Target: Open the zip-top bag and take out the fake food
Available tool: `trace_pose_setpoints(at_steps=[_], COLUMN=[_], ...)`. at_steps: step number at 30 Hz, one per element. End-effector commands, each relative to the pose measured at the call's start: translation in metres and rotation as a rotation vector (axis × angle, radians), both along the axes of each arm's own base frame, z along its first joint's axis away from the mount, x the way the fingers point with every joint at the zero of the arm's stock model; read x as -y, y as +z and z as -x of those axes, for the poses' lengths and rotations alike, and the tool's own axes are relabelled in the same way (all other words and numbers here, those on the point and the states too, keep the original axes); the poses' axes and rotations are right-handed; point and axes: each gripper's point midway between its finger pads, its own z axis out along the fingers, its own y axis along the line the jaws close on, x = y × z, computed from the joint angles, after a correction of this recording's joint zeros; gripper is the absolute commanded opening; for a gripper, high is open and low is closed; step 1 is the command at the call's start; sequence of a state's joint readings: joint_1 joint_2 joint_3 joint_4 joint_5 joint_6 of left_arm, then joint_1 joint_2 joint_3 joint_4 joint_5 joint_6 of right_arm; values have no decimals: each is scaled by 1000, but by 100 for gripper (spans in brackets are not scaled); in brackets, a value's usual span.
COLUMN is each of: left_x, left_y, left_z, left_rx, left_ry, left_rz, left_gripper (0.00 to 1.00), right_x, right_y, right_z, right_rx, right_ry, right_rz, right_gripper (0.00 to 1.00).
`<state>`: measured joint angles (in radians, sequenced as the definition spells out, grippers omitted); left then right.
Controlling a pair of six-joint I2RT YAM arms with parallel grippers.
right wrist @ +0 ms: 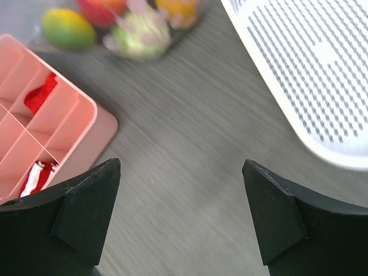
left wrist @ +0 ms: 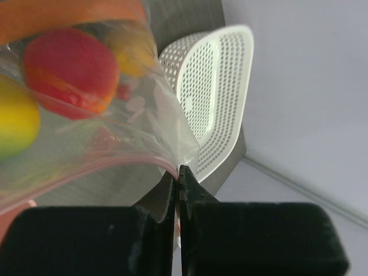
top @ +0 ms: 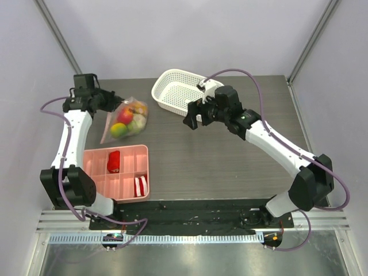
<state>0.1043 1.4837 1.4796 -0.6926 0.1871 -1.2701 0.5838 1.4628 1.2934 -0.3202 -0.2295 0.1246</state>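
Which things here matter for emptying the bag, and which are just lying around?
In the job: zip-top bag, fake food inside it, left end effector pinching the bag's edge.
Lying about: white mesh basket, pink tray, its red piece and red-white piece.

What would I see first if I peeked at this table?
The clear bag of colourful toy food sits at the back left of the table, its edge pinched in the left pincer. Next, the right pincer hovers wide open above the tabletop, between the white basket and the pink tray.
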Motion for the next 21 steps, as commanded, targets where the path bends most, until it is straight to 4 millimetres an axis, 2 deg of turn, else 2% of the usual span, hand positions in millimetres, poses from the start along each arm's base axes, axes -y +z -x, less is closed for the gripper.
trace_pose_setpoints(at_steps=[1,2,3,5,6,7,9,10,12,13,14,16,17,21], left_x=[42,50,54,62,64,67,86,89,100,103,104,109,110,116], left_y=[2,1,-1,6,11,14,26,23,27,26,23,25,25,20], left_z=[7,8,7,4,-1,-2,0,1,5,7,11,14,17,20], left_rx=[1,-6,-14,10,23,33,67,56,62,56,33,28,18,-24], left_ry=[-185,-223,-247,-309,-329,-356,-448,-462,-507,-518,-523,-538,-544,-544], left_rz=[1,-3,0,-4,-13,-14,-63,-67,-44,-38,-37,-36,-25,32], left_gripper=[0,0,0,0,0,0,0,0,0,0,0,0,0,0], right_x=[-46,-50,-56,-63,-68,-71,-79,-85,-96,-103,-109,-115,-119,-133], right_y=[29,27,38,29,36,36,34,31,28,28,37,42,52,53], right_z=[-20,-23,-29,-34,-35,-35,-36,-33,-34,-27,-29,-34,-37,-38], right_rx=[185,178,189,162,173,171,190,190,215,220,279,340,380,462], right_ry=[136,143,151,167,177,188,206,233,286,342,355,351,355,395], right_rz=[-114,-109,-121,-106,-113,-112,-119,-127,-135,-151,-178,-179,-190,-166], right_gripper=[91,90,89,87,87,86,86,85,77,75,73,72,73,74])
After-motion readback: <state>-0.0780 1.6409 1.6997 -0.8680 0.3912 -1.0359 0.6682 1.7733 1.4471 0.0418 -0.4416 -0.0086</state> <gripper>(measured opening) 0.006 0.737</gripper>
